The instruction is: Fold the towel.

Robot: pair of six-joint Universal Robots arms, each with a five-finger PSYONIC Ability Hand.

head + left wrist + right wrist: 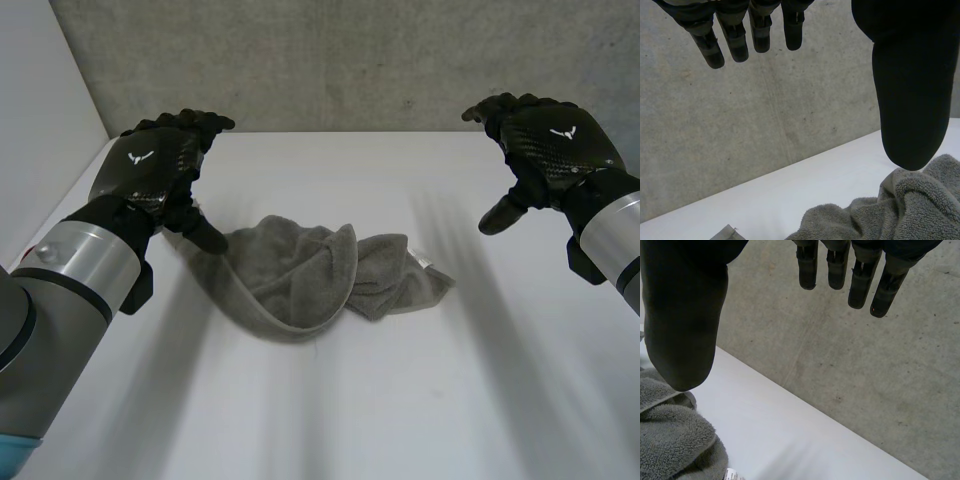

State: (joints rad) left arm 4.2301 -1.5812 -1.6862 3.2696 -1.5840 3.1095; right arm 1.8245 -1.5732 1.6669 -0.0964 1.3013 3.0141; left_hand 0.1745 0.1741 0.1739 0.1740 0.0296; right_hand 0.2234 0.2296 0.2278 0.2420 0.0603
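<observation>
Nearest the camera we see the left arm (70, 270), ending in the left hand (150, 170) poised at the left end of the towel (320, 270). Its fingers (735, 45) are straight and spread well away from the thumb (910, 100), holding nothing; the thumb tip hangs high over the terry, and does not touch it. We find the right hand (550, 140) raised above the white table (400, 400), well apart from the towel's right end, its fingers (860, 285) likewise extended and empty. The towel lies near the middle of the table, in front of the grey wall (350, 60). It is grey, thick-piled and crumpled into a loose heap, one hemmed edge curling up in an arc across its middle and a small white label (425, 265) showing at its right side. We judge that folding proper has not begun: the step in hand is the approach for a first grasp. The next move, in our reading, calls for both hands to descend, pinch an edge or corner each, and draw the cloth flat before any fold is made.
</observation>
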